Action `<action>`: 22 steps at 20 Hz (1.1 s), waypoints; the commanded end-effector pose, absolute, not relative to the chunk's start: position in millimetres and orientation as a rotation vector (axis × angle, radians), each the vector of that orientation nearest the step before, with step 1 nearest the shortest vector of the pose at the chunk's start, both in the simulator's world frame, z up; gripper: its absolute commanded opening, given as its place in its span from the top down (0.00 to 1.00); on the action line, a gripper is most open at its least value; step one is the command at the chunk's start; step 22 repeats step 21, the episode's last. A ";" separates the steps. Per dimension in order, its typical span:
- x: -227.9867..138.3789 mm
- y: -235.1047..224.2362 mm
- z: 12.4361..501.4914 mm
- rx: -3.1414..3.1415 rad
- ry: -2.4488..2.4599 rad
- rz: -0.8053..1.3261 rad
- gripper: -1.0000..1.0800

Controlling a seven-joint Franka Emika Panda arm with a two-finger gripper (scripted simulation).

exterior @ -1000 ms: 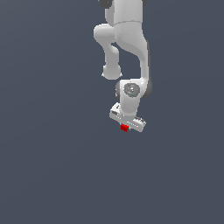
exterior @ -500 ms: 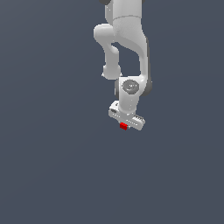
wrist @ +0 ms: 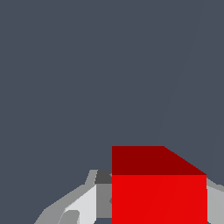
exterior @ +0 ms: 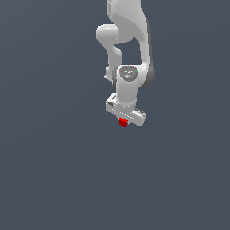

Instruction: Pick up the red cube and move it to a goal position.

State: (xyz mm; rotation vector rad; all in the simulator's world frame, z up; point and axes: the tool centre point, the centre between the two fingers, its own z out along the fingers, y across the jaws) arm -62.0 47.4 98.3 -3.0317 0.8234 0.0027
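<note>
Since a second ago our gripper (exterior: 123, 120) and its load rose slightly in frame | gripper pinching the red cube (exterior: 122, 122), just below frame centre | we judge: keep the squeeze steady, carry smoothly, no goal marker visible.

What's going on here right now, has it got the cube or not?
The single Panda arm has the red cube in its hand. In the exterior view the cube sits tucked right under the white hand, and in the wrist view the cube fills the space between the fingers, which press close on either side. So the pick looks done and the cube is being carried. No goal marker shows in either view, so how far it has left to go cannot be told.
</note>
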 end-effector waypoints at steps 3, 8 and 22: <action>-65.0 29.2 142.0 -3.031 0.824 0.001 1.00; -67.1 12.1 183.7 -3.031 0.824 0.001 1.00; -67.4 -7.2 230.9 -3.032 0.824 0.000 1.00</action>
